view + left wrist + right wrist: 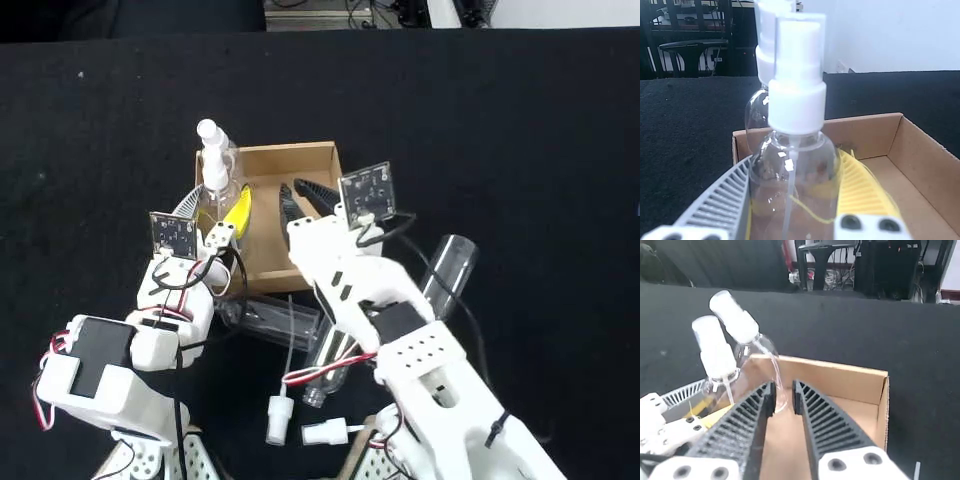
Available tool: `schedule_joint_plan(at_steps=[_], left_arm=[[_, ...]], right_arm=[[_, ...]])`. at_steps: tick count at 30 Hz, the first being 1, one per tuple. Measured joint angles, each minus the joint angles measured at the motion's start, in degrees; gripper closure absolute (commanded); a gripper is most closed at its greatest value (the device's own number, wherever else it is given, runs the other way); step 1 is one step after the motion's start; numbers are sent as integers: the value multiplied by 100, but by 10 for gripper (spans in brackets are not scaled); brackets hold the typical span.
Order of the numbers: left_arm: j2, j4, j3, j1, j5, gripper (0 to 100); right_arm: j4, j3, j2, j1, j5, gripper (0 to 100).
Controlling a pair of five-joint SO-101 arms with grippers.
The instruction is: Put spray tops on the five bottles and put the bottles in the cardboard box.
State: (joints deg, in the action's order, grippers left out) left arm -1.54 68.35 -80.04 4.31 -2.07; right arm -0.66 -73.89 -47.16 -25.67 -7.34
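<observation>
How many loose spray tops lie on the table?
2. One spray top lies between the arms, tube toward the cardboard box; the second spray top beside it. Others may be hidden.

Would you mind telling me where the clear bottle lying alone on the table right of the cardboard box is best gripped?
I'd grip the clear bottle around its mid-body, coming straight down with the right tool closing across its width. It lies on its side on the black table, so its round sides are exposed.
</observation>
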Motion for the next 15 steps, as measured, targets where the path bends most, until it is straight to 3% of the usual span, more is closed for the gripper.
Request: schedule_joint_plan(at_steps=[3,9,15], left_arm=[[0,0,0,0,0,821],[0,0,-9,0,0,866],[9,35,-132,0,9,774]], right_arm=[[-53,-9,0,-18,0,949],[-88,-9,18,-149,0,948],[-97,-9,747,-316,0,949]])
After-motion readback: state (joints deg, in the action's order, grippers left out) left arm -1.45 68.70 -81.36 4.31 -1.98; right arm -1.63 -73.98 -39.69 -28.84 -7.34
